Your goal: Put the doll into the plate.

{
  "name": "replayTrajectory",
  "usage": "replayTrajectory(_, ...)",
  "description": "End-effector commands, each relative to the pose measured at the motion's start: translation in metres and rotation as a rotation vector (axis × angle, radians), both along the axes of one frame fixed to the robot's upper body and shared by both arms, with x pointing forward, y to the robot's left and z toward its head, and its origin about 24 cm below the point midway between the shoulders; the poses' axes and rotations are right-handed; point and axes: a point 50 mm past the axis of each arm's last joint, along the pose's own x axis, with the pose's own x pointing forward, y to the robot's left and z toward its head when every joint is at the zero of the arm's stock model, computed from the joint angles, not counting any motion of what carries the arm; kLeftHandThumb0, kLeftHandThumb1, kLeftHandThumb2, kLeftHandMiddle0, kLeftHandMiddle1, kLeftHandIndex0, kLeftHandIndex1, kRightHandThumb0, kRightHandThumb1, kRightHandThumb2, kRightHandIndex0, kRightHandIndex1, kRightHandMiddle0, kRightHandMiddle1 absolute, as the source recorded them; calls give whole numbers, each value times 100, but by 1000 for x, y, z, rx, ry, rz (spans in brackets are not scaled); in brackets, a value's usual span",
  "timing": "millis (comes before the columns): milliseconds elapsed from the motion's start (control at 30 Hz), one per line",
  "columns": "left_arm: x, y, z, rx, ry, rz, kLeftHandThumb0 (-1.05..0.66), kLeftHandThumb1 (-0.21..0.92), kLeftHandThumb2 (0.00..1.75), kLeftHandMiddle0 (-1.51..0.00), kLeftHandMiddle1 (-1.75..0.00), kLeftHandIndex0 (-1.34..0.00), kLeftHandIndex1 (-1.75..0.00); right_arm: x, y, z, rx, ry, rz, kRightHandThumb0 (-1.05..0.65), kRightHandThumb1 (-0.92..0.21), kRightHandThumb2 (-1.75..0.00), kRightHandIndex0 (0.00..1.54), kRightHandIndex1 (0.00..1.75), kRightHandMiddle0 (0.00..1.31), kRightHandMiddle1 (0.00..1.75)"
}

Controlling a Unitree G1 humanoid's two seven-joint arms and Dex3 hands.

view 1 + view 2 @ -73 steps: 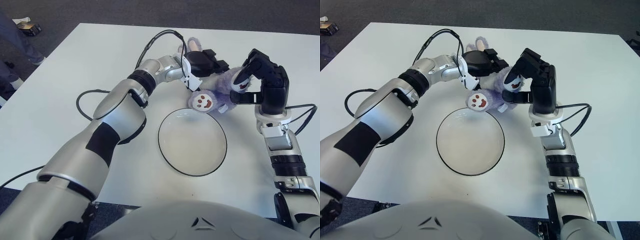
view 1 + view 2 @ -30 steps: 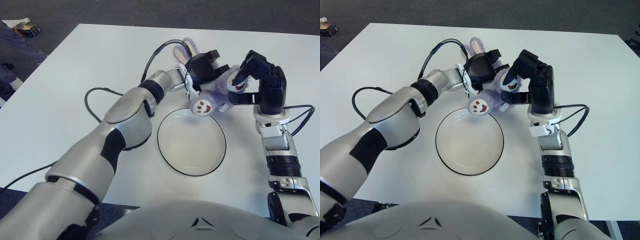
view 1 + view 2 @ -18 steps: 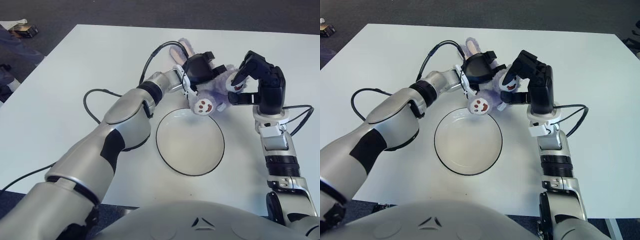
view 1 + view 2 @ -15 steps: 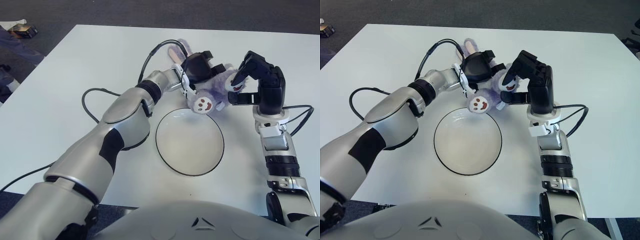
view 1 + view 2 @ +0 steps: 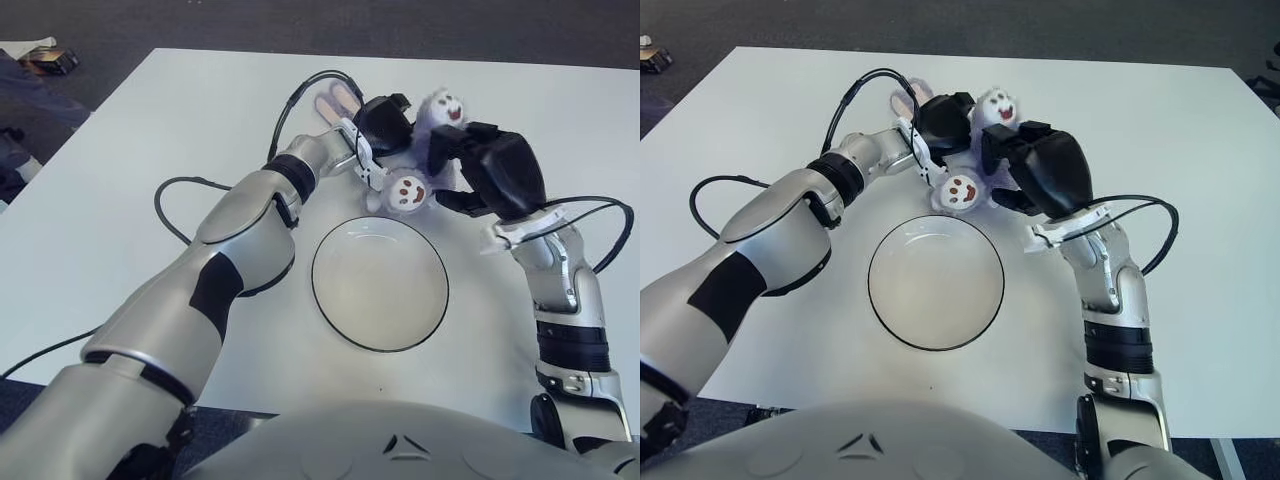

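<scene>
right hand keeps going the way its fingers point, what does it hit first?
The doll: the right hand points up-left, its fingers already against the plush. Beyond it, likely the left hand gripping the other side. Depth is unclear.

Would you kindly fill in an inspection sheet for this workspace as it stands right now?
Surface: white table, nothing spilled on it.
Job's things: purple plush bunny doll held just beyond the plate's far rim, two smiley feet facing up; round plate with dark rim holds nothing.
Clutter: nothing seen on the table.
Hands: left robot hand closed on the doll from the left; right robot hand curled against it from the right.
Cables: black cable looping beside the left arm; another by the right forearm.
Surroundings: dark carpet; small items on the floor at far left.
</scene>
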Motion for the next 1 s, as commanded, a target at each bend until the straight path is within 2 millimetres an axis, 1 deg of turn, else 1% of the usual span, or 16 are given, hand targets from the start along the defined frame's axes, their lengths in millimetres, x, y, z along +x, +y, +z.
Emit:
replayTrajectory(0, 18, 42, -19, 49, 152, 236, 0, 7, 156, -86, -159, -57, -175, -10, -24, 6, -147, 134, -402, -1, -4, -164, 82, 173, 60, 175)
replayTrajectory(100, 22, 50, -16, 49, 170, 277, 0, 6, 157, -87, -159, -58, -175, -11, -23, 7, -150, 144, -421, -1, -4, -164, 82, 173, 60, 175)
replayTrajectory(233, 26, 56, -16, 36, 203, 334, 0, 2, 160, -89, -159, -60, -175, -12, -21, 8, -151, 156, -444, -1, -4, -164, 82, 173, 60, 175)
replayTrajectory(267, 27, 57, -16, 39, 208, 348, 0, 2, 161, -89, -159, -61, -175, -1, -5, 0, 79, 94, -117, -1, -4, -164, 82, 173, 60, 175)
replayTrajectory(300, 27, 58, -15, 41, 210, 356, 0, 1, 162, -90, -159, -62, -175, 1, 1, 0, 318, -1, 88, -1, -9, -157, 75, 173, 58, 175)
replayTrajectory(333, 28, 58, -15, 46, 212, 365, 0, 0, 162, -90, -158, -62, -175, 5, -4, 2, 498, -78, 184, -1, -19, -147, 65, 173, 53, 175)
replayTrajectory(367, 28, 59, -15, 49, 212, 371, 0, 0, 162, -90, -158, -63, -175, 7, -9, 2, 594, -123, 221, 0, -28, -133, 66, 163, 46, 175)
replayTrajectory(400, 29, 59, -15, 54, 214, 380, 0, 0, 162, -91, -157, -63, -175, 13, -14, 1, 588, -107, 200, 0, -31, -128, 66, 160, 44, 175)
replayTrajectory(467, 30, 61, -16, 55, 222, 402, 0, -1, 163, -91, -156, -64, -175, 19, -20, -2, 590, -73, 181, 0, -40, -116, 63, 155, 35, 175)
replayTrajectory(633, 32, 67, -18, 38, 264, 456, 0, -4, 164, -95, -149, -67, -175, 24, -23, -7, 602, -5, 192, 0, -60, -92, 53, 153, 21, 175)
replayTrajectory(733, 33, 69, -16, 67, 263, 462, 0, -6, 164, -97, -146, -69, -175, 28, -26, -9, 611, 18, 198, 0, -67, -83, 49, 152, 17, 175)
replayTrajectory(767, 34, 70, -16, 83, 262, 469, 0, -7, 163, -99, -139, -72, -175, 31, -28, -11, 619, 35, 195, 0, -71, -77, 47, 152, 15, 175)
replayTrajectory(867, 34, 72, -17, 93, 270, 485, 0, -8, 162, -101, -132, -76, -175, 35, -31, -14, 641, 58, 191, -1, -79, -66, 42, 152, 11, 175)
replayTrajectory(967, 35, 76, -18, 102, 261, 485, 0, -8, 162, -102, -130, -77, -175, 39, -34, -20, 676, 77, 176, -1, -82, -63, 39, 156, 7, 175)
